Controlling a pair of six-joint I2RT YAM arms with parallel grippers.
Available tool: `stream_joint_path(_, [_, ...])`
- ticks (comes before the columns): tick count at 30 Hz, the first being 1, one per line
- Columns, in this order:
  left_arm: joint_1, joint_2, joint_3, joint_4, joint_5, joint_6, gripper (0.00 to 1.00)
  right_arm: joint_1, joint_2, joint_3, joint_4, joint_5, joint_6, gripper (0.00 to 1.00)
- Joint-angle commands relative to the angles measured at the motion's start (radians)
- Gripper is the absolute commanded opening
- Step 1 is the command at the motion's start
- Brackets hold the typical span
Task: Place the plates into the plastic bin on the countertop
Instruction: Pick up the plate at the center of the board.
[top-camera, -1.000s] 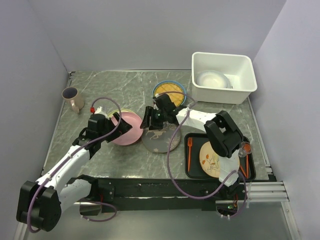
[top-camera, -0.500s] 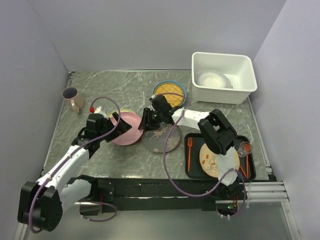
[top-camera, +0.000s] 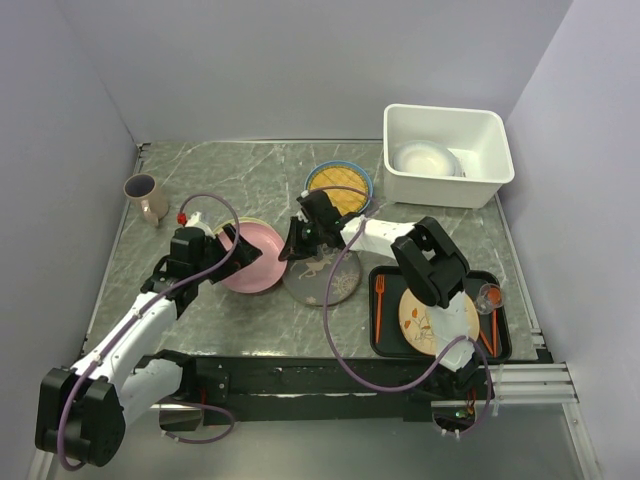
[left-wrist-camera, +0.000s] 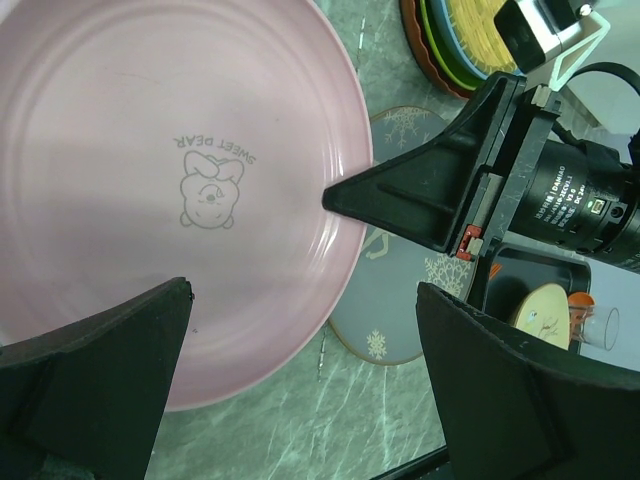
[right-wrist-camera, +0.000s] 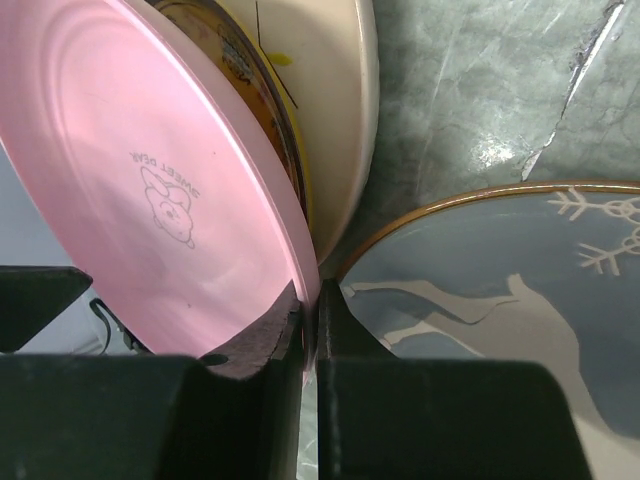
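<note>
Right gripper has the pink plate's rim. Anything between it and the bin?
Nothing tall. The yellow lattice plate stack lies flat roughly on the line from the pink plate to the plastic bin; a lifted plate should clear it, then the bin's near wall.

The pink plate (left-wrist-camera: 150, 180) carries the words "SWEET BEAR" in grey capitals, printed beside a small cartoon figure; both wrist views show them upside down. The right arm's black wrist barrel (left-wrist-camera: 580, 205) bears fine white lettering, too small to read.

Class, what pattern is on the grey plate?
The grey plate shows a pale deer and snowflakes, gold-rimmed; clearest in the right wrist view.
</note>
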Motion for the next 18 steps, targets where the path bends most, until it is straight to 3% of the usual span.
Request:
stream_joint_path(1, [0.007,-0.023,0.007,0.019,0.013,0.018,0.99,0.006,-0.028,0.023,0.020,0.002,-0.008,0.01])
stream_joint_path(18, [0.010,-0.108,0.021,0.038,0.062,0.018,0.99,0.002,-0.054,0.061,-0.016,0.019,-0.019,0.00])
